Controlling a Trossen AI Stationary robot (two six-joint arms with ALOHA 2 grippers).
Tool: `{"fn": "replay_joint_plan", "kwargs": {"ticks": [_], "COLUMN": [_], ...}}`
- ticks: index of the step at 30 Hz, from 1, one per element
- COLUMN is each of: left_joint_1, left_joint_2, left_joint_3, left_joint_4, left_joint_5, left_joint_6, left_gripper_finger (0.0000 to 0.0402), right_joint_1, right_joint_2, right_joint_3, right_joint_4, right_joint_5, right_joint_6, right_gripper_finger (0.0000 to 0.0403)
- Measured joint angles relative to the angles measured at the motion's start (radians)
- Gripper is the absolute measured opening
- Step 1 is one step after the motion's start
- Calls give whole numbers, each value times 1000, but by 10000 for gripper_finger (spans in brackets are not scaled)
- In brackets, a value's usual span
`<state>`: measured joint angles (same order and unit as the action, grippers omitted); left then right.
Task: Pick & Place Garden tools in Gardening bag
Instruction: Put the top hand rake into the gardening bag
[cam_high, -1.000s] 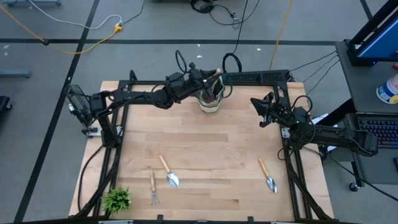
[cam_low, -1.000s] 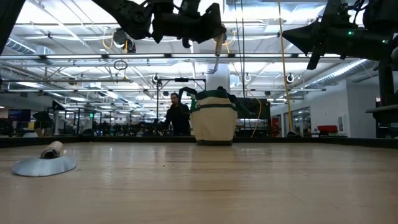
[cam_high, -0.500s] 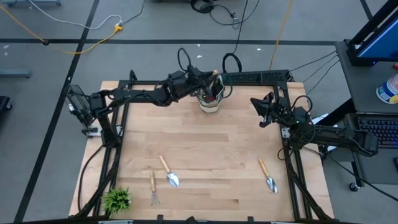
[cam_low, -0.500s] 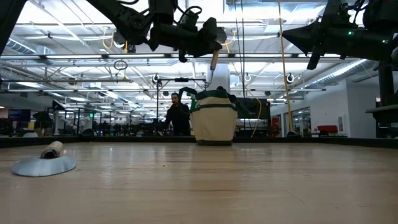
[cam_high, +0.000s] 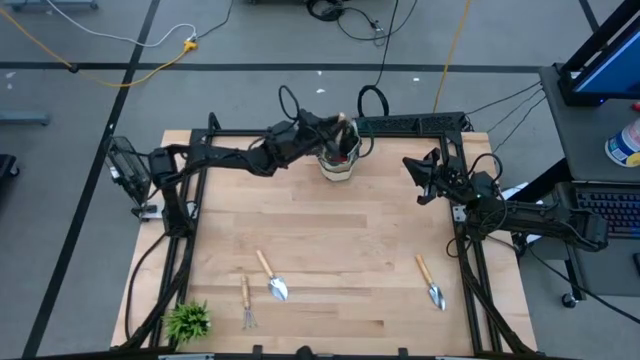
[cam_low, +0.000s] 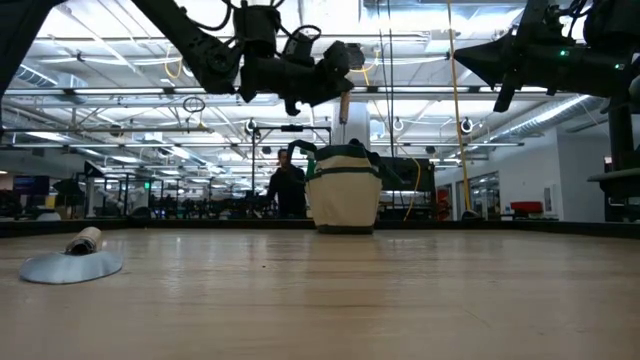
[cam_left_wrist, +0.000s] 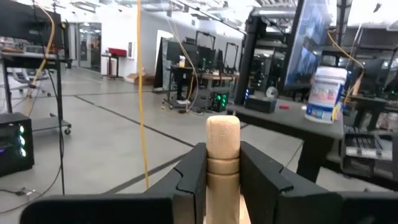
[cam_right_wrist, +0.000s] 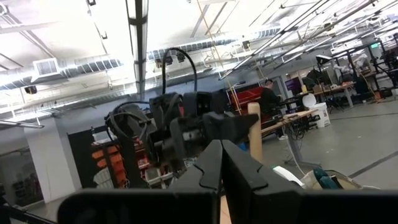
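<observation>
Our left tool is gripping a wooden-handled garden tool directly above the gardening bag at the bench's far edge. We are judging that lowering it straight before letting go keeps it clear of the rim; our right tool is waiting clenched and empty beside the bag.

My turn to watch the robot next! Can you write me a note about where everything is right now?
Left pincer: shut on a wooden-handled tool, held above the bag at the table's far edge.
Right pincer: shut, empty, waiting raised at the right side.
Done: tool carried to the bag, not yet let go.
Left on the table: two trowels and a rake near the front. The plant stays.
</observation>
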<state>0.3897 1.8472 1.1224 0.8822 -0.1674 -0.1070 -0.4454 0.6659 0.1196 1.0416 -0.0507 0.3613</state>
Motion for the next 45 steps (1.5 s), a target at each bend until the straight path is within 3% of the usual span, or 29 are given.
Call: {"fn": "replay_joint_plan", "kwargs": {"ticks": [13, 26, 37, 45], "left_joint_1": [-9, -26, -26, -24], "left_joint_2": [67, 65, 66, 66], "left_joint_3": [0, 2, 1, 1], "left_joint_4": [-47, -163, -54, -155], "left_joint_5": [-43, -42, -7, -22], "left_joint_6": [-39, 53, 52, 17], "left_gripper_finger": [81, 81, 81, 81], "right_joint_1": [0, 0, 0, 0], "right_joint_2": [0, 0, 0, 0], "right_joint_3": [0, 0, 0, 0], "right_joint_4": [-8, -31, -30, -29], "right_joint_5": [1, 28, 28, 28], "right_joint_6": [1, -6, -6, -6], "right_gripper_finger": [0, 0, 0, 0]}}
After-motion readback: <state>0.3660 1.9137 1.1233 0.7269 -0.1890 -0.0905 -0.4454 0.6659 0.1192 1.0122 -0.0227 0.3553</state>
